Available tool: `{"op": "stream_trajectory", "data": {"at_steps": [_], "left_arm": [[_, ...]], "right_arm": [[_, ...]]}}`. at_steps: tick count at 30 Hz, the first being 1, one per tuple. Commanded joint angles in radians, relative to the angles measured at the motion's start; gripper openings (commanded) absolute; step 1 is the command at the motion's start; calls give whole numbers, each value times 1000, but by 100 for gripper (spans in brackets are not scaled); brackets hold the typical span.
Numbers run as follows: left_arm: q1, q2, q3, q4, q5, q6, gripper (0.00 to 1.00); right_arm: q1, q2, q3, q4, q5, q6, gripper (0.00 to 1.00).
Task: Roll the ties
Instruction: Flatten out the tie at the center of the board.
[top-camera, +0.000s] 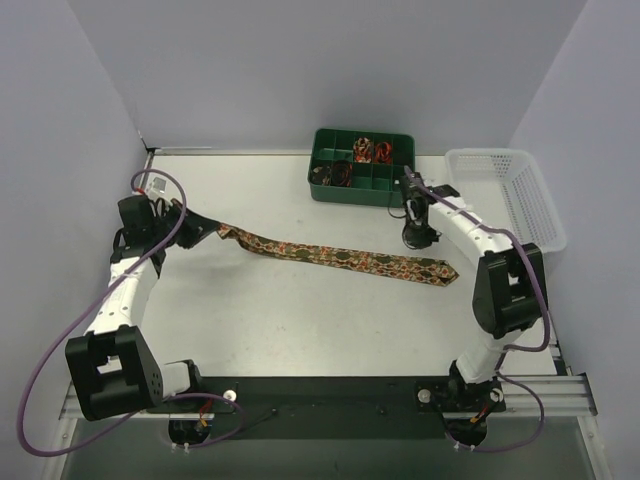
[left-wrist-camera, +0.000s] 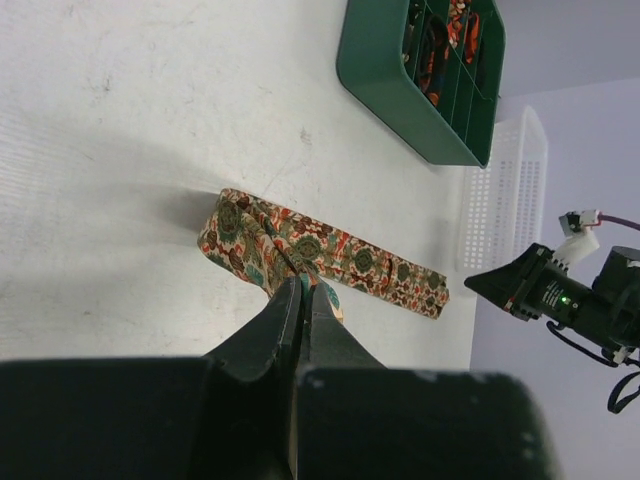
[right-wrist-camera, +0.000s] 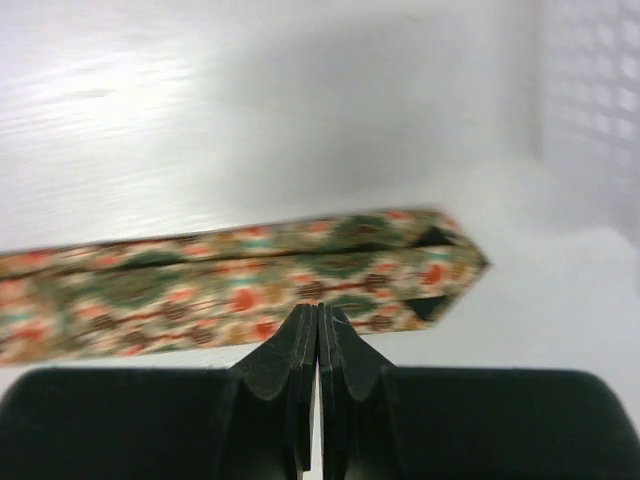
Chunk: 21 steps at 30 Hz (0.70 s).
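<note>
The tie (top-camera: 340, 258) is stretched across the table (top-camera: 300, 320), its narrow end pinched in the left gripper (left-wrist-camera: 305, 292), the right gripper (right-wrist-camera: 318, 315) shut empty near its pointed end; unpinned, it may be dragged askew.

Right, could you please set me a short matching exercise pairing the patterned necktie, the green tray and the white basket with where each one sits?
Things:
1. patterned brown-gold fabric necktie
2. dark green plastic compartment tray
3. white perforated plastic basket

Places:
A. far right corner
B. stretched out across the middle
C. far edge, near the centre

Pairs: 1-B, 2-C, 3-A
</note>
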Motion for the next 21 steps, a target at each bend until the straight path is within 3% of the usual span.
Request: {"op": "stream_trajectory", "data": {"at_steps": [1,7,16,21], "left_arm": [[21,-25,-8,41,58,-23,0],[35,12,-13,60,72,-26,0],[55,47,-17,79,98,-33,0],[56,52,-24,81,87,-26,0]], "right_arm": [[159,-5,121,-4,-70,-17,5],[308,247,392,53,-202,-46,5],[390,612,820,70,-363,-60,5],[400,683,845,79,-393,-74,5]]}}
